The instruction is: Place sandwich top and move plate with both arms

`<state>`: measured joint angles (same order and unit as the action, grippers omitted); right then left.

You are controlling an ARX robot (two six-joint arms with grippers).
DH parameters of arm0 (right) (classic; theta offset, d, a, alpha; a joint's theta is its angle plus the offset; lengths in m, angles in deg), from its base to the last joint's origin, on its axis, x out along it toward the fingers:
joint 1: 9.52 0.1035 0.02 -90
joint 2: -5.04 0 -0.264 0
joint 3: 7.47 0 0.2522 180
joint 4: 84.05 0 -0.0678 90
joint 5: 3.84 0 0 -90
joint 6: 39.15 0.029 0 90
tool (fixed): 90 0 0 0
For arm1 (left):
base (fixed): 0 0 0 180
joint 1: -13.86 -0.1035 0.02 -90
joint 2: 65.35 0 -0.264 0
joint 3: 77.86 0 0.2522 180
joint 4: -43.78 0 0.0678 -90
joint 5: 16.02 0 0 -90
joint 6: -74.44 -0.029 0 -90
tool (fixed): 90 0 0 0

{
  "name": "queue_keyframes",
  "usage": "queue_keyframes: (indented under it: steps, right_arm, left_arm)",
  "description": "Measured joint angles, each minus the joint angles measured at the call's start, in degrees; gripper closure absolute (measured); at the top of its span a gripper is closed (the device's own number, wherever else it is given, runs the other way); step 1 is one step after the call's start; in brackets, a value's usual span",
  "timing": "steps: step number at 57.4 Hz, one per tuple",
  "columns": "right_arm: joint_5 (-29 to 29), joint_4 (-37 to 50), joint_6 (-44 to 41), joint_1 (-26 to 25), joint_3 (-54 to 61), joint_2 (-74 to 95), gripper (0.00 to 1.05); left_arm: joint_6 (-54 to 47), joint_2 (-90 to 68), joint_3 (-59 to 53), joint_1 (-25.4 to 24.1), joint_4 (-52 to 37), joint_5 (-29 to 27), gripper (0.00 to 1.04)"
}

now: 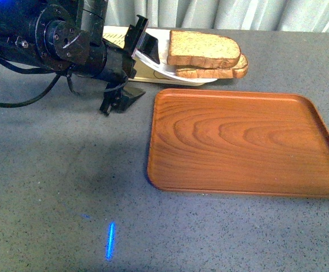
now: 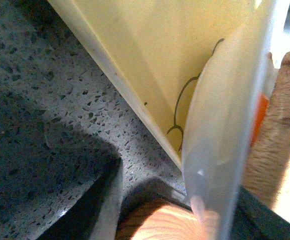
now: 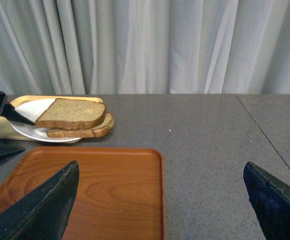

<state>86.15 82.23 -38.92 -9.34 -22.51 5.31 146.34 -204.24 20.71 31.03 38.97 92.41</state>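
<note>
Soft, even light; the bulky black left arm [image 1: 68, 39] casts a dim shadow on the speckled grey tabletop [image 1: 39, 226], near a blue glint [image 1: 110, 241]. Left wrist view is blurred, the round white plate [image 2: 220, 125] smeared

My black left arm [image 1: 57, 39] runs off the front view's left edge and covers the left part of the round white plate [image 1: 176, 73] and much of the pale yellow printed tray [image 1: 114, 33]. Where my left gripper [image 1: 143, 41] meets the rim, I cannot tell whether the jaws are pinched on it. The speckled brown upper bread slice [image 1: 203, 48] hides most of the lower slice [image 1: 239, 69]. The brown wood-grain tray [image 1: 244, 141] is cut by the right edge. My left wrist view is blurred, and an orange patch [image 2: 259, 117] behind the plate's rim is unreadable. My right gripper [image 3: 161, 167] shows only two wide-set fingers [image 3: 40, 210], clipped at the bottom.
</note>
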Motion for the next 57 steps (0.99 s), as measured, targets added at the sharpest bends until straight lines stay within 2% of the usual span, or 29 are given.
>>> queue_keyframes:
  steps: [9,29,38,39,41,43,45,48,50,51,57]
  right_arm:
    - [0.0,0.0,0.0,0.0,0.0,0.0,0.09]
    - [0.0,0.0,0.0,0.0,0.0,0.0,0.09]
    - [0.0,0.0,0.0,0.0,0.0,0.0,0.09]
    - [0.0,0.0,0.0,0.0,0.0,0.0,0.09]
    - [0.0,0.0,0.0,0.0,0.0,0.0,0.09]
    - [-0.1,0.0,0.0,0.0,0.0,0.0,0.09]
    - [0.0,0.0,0.0,0.0,0.0,0.0,0.09]
    - [0.0,0.0,0.0,0.0,0.0,0.0,0.09]
    - [0.0,0.0,0.0,0.0,0.0,0.0,0.09]
    - [0.0,0.0,0.0,0.0,0.0,0.0,0.09]
    - [0.0,0.0,0.0,0.0,0.0,0.0,0.09]
  left_arm:
    - [0.0,1.5,-2.7,-0.9,-2.8,1.2,0.08]
    - [0.9,11.9,-18.9,-8.5,-14.6,2.8,0.09]
    - [-0.2,21.4,-29.9,-12.5,-23.8,3.4,0.09]
    - [-1.5,22.1,-31.1,-12.7,-25.0,2.6,0.09]
    - [-6.5,23.1,-34.3,-12.7,-30.9,-2.6,0.14]
    - [-13.3,24.3,-38.6,-12.7,-39.1,-10.1,0.2]
    - [-21.9,25.9,-43.2,-12.9,-46.0,-15.3,0.26]
    - [-34.7,28.4,-48.6,-13.1,-52.4,-20.2,0.34]
    - [-40.6,30.4,-51.6,-13.4,-55.1,-21.3,0.4]
    - [-47.1,32.0,-53.6,-13.6,-56.3,-21.6,0.44]
    - [-60.4,37.4,-58.9,-14.0,-57.3,-21.5,0.6]
